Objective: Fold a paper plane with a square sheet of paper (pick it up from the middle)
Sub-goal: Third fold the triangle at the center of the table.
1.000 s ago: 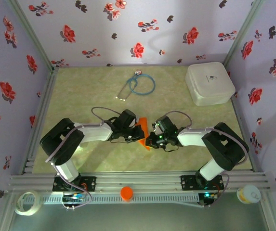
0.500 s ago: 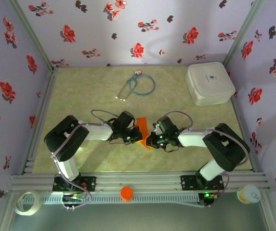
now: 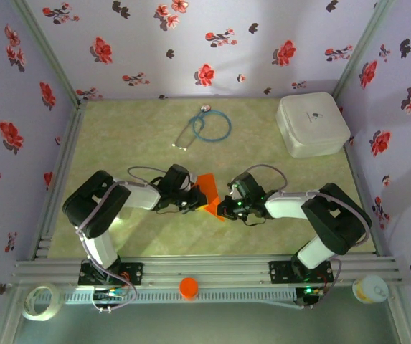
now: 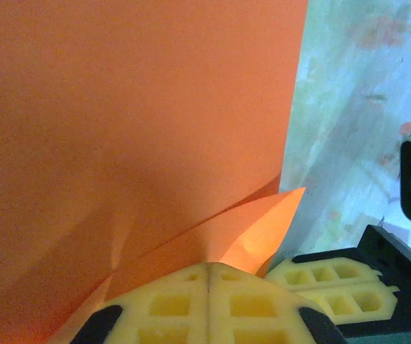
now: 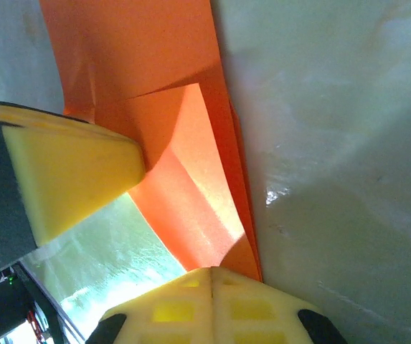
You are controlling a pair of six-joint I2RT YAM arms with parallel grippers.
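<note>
Top external view has the creased square sheet of paper directly between the two claws. The left claw and right claw are each clamped tight on an edge, the paper fanning out ahead of their pads. An early fold seems in hand; next, one claw should carry its flap across while the other anchors.

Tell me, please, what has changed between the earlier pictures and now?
The left arm drew back toward its own side, baring more of the square sheet of paper in the top view. Nothing was taken hold of or let go: both arms' jaws stay shut on the folded sheet. The right arm, stethoscope and white box stayed put.
</note>
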